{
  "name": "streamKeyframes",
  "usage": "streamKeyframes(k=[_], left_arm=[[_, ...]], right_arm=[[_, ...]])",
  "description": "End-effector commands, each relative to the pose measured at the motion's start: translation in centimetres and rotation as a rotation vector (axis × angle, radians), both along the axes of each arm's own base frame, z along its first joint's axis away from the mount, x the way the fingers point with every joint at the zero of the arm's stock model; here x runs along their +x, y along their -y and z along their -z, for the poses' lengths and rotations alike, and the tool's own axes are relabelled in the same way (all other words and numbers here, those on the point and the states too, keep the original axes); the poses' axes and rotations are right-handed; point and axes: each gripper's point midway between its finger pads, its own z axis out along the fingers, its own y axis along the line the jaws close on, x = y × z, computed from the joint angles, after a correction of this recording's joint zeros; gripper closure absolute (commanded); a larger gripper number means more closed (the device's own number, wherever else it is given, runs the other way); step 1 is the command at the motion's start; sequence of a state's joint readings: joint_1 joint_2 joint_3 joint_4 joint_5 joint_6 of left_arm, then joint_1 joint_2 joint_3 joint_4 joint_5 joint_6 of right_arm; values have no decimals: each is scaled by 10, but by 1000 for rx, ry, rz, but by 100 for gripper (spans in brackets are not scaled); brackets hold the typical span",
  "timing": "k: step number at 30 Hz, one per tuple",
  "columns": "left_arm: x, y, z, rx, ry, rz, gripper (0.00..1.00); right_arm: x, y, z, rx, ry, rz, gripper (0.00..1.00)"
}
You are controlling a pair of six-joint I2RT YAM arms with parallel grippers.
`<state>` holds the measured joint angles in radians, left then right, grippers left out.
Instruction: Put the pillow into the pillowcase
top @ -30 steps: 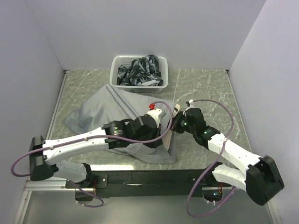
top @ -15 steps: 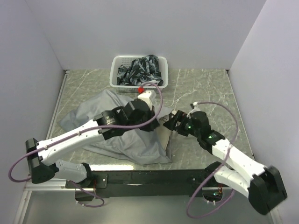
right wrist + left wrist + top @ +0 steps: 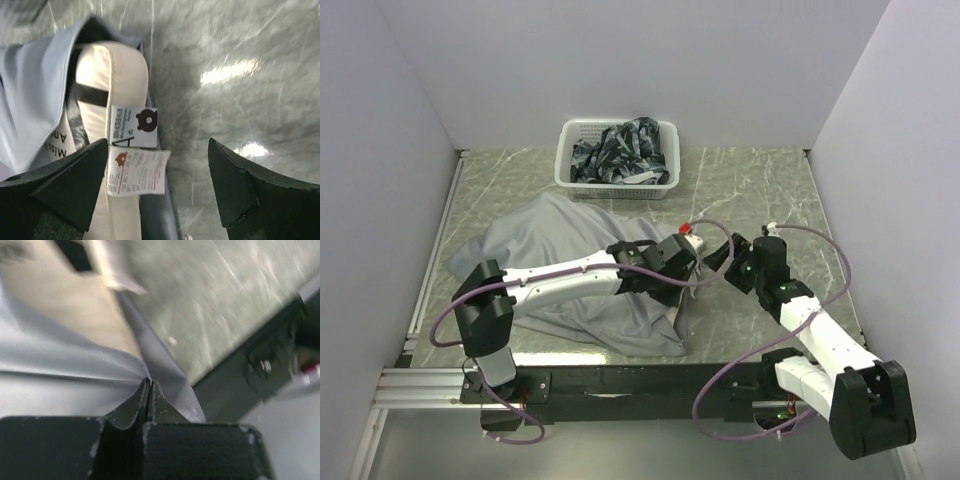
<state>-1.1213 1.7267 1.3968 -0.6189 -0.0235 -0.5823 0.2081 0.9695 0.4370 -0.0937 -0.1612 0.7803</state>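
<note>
Marbled green table (image 3: pixel 760 180), white walls (image 3: pixel 620 60) around, grey pillowcase (image 3: pixel 550 240) lying on it.

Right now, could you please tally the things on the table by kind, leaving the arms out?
pillow: 1
pillowcase: 1
basket: 1
patterned cloth: 1
Total: 4
</note>
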Motion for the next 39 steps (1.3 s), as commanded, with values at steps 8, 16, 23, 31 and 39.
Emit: streamKeyframes(k=[8, 16, 23, 31, 39], left_arm=[[-72, -34, -42, -152, -37, 192, 86], [-11, -27, -106, -148, 202, -36, 28], [40, -19, -72, 127, 328, -133, 2], [73, -18, 29, 447, 360, -130, 1], [98, -52, 28, 517, 443, -295, 99]], right_arm=[[14, -44, -6, 142, 34, -160, 39], [16, -22, -7, 49, 31, -65, 47], [15, 12, -14, 13, 15, 48, 16], [12, 22, -5, 79, 0, 52, 11], [6, 12, 7, 108, 6, -1, 11]])
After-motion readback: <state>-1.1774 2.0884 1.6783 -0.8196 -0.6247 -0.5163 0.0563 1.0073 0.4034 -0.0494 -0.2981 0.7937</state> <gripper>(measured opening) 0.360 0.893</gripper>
